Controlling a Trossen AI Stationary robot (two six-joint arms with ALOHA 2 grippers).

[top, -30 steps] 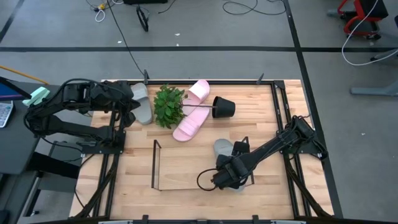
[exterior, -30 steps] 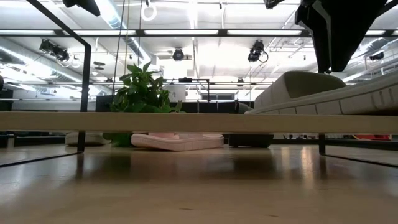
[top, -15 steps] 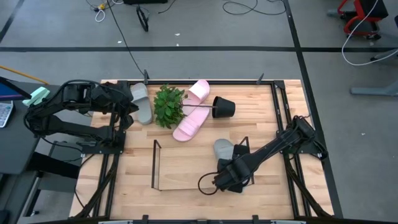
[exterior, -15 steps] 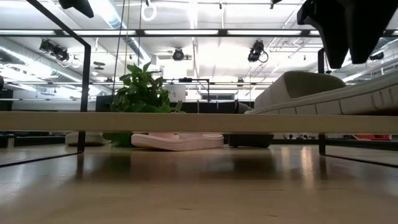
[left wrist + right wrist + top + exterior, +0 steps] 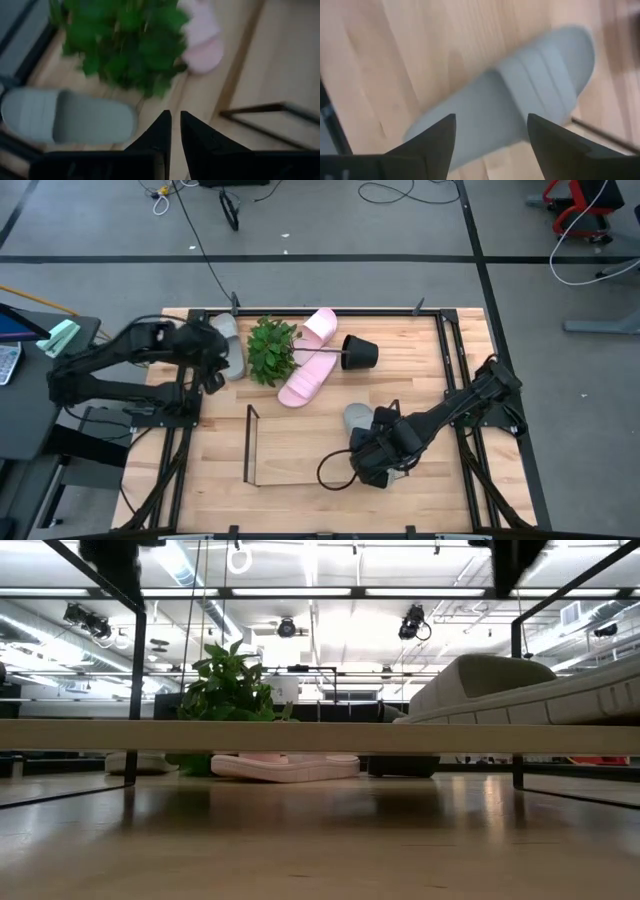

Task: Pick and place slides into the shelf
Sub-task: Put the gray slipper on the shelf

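- Your right gripper (image 5: 490,145) hangs with its fingers spread wide and nothing between them, above the right end of the shelf (image 5: 249,442).
- Straight ahead of those spread fingers lies a grey-green slide (image 5: 515,107). From above, the same slide (image 5: 358,418) shows just to the far side of the gripper (image 5: 385,455), at the shelf's right end.
- In the wrist view its long axis runs on a slant across the gap between the fingers, not in line with either one. That is the relation your next move turns on: you would likely have to square the wrist to the sandal before any pinch across its width.
- Whether this slide already sits inside the wire frame or only beside it cannot be told from above; the arm covers that corner.
- Your left gripper (image 5: 172,132) has its fingers pressed nearly together, holding nothing, at the table's far left.
- The second grey-green slide (image 5: 70,117) lies just to one side of it, not ahead of it, against the left rail near the plant (image 5: 270,348).
- The two pink slides (image 5: 310,365) lie end to end on a slant at the far middle, between the plant and its tipped black pot (image 5: 359,352).
- Judged by reach, your left arm is nearer both the far-left grey-green slide and the pink pair; your right arm owns the one under it.
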